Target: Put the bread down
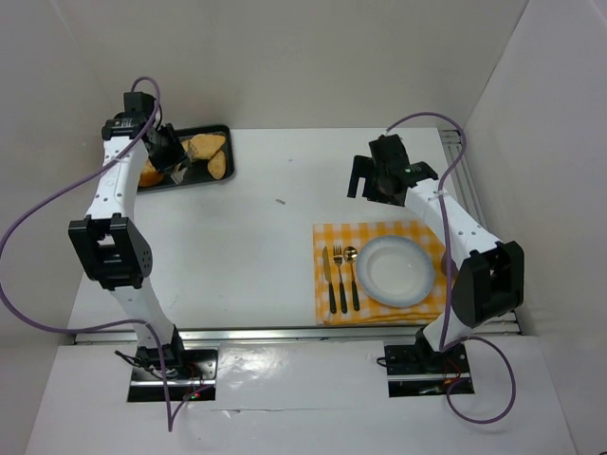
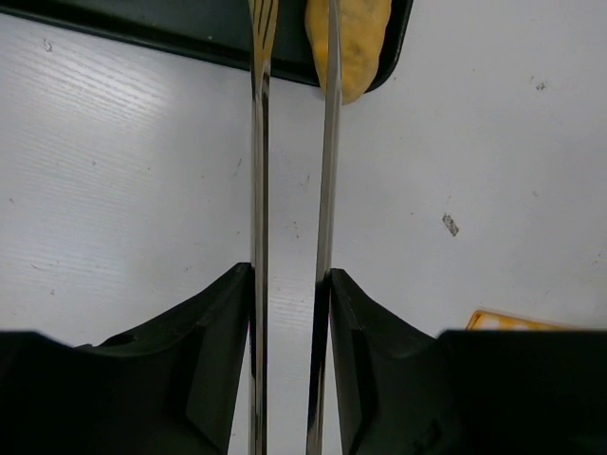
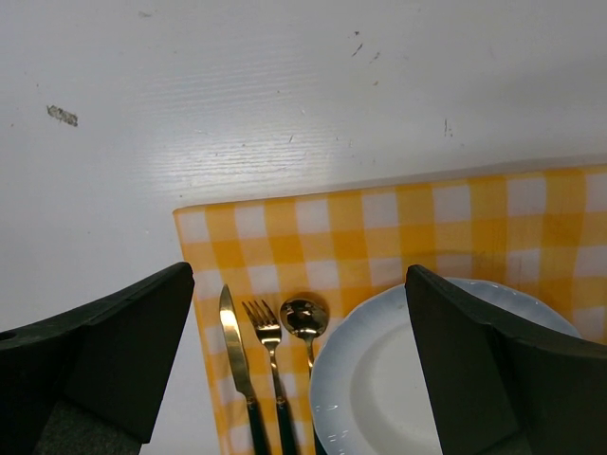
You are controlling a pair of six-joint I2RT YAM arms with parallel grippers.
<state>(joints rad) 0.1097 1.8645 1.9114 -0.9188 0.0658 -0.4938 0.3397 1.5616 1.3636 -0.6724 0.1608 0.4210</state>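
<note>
Left gripper [image 2: 289, 284] pinching metal tongs [image 2: 261, 171] reaching the far-left tray [image 2: 171, 19], bread [image 1: 220, 164] lying lengthwise near-to-far, right gripper [image 3: 299, 370] spread above checked placemat [image 3: 379, 227]

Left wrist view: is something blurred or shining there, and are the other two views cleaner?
Left wrist view: the thin steel tongs mirror light in streaks, and the black left fingers are dark and soft. Right wrist view: black right fingers soft, yellow checked cloth sharp, pale glare on the white table. Top external view: even light, faint shadows.
</note>
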